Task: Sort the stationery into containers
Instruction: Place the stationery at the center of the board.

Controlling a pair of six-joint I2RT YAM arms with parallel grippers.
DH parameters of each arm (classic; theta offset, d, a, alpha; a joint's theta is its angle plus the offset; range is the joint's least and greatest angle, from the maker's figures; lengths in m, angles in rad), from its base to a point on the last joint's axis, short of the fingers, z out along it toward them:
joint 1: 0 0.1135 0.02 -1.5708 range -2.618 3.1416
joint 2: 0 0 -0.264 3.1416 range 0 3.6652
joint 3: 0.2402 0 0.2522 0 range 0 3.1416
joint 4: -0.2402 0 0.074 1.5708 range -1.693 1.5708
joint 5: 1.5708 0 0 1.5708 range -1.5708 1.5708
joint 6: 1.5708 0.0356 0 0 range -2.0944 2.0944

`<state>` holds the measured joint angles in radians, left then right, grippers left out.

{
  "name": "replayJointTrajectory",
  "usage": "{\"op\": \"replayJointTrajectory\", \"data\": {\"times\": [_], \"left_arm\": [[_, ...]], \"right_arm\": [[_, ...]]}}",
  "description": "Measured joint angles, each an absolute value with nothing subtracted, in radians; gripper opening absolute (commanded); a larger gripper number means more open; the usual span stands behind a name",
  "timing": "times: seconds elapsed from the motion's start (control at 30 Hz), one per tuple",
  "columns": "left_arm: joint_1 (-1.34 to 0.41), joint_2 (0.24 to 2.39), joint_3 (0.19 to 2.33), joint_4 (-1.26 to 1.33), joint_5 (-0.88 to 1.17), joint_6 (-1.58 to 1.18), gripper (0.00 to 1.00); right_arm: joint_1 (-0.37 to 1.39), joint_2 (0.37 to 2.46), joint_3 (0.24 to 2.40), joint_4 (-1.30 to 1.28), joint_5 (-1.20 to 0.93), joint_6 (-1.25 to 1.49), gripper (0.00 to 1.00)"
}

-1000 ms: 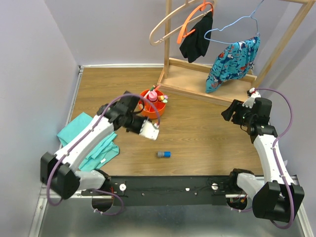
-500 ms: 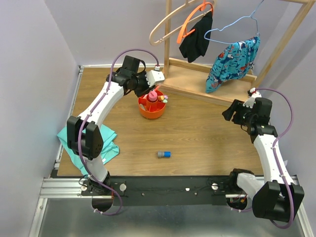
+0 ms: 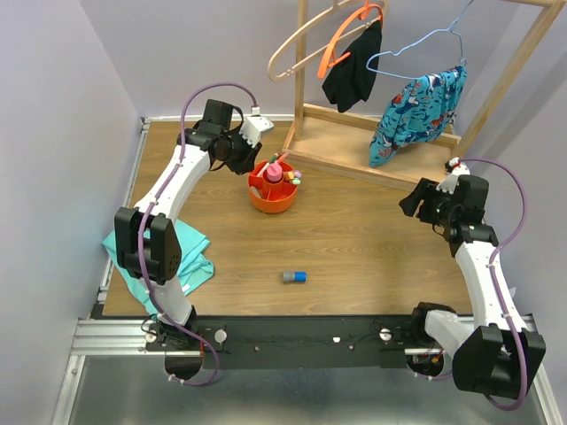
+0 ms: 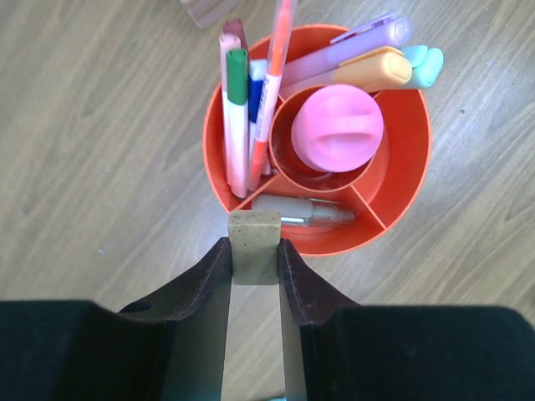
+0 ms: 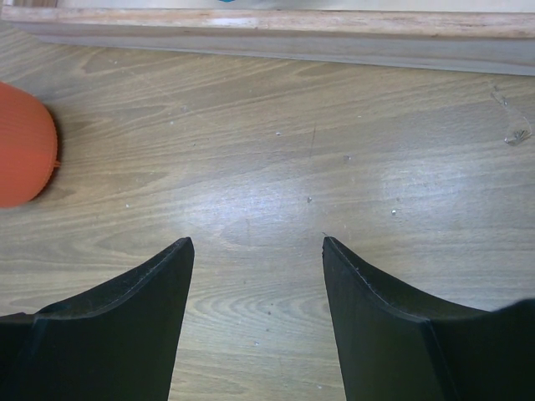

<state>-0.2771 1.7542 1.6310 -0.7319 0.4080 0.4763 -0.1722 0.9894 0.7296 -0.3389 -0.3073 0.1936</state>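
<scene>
A round orange organiser (image 4: 408,171) is stood upright on the table (image 3: 354,239), with a central cup and divided compartments ringed around it. The cup is filled by a tube (image 4: 337,134) topped with a pink cap. In one compartment thin white markers (image 4: 236,125) are stood on end, capped in green, dark red and blue, beside an orange pen (image 4: 278,58). Three pastel highlighters (image 4: 355,71), lilac, orange-yellow and mint, are leaned together in the next. A clear pen (image 4: 303,212) is laid in the near compartment. A tan cube (image 4: 254,227) is gripped between the fingers of the left gripper (image 4: 253,249), seen at the organiser's near rim. A small blue-grey piece (image 3: 294,277) is seen lying on the table, well apart from the organiser.
</scene>
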Motion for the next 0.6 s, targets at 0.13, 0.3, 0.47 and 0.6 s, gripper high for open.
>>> {"op": "replayJointTrajectory", "data": {"times": [0.13,0.3,0.47,0.6], "left_arm": [[-0.27,1.758,1.611,-0.734,0.419,0.407,0.33],[-0.274,1.768,1.563,-0.707,0.446,0.329,0.34],[-0.275,1.792,1.528,-0.698,0.45,0.296,0.42],[-0.275,1.805,1.519,-0.69,0.45,0.281,0.45]], "right_arm": [[-0.173,0.99,0.73,-0.338,-0.308,0.194,0.71],[-0.173,0.991,0.73,-0.338,-0.307,0.194,0.71],[-0.173,0.991,0.73,-0.338,-0.307,0.194,0.72],[-0.173,0.991,0.73,-0.338,-0.307,0.194,0.72]]}}
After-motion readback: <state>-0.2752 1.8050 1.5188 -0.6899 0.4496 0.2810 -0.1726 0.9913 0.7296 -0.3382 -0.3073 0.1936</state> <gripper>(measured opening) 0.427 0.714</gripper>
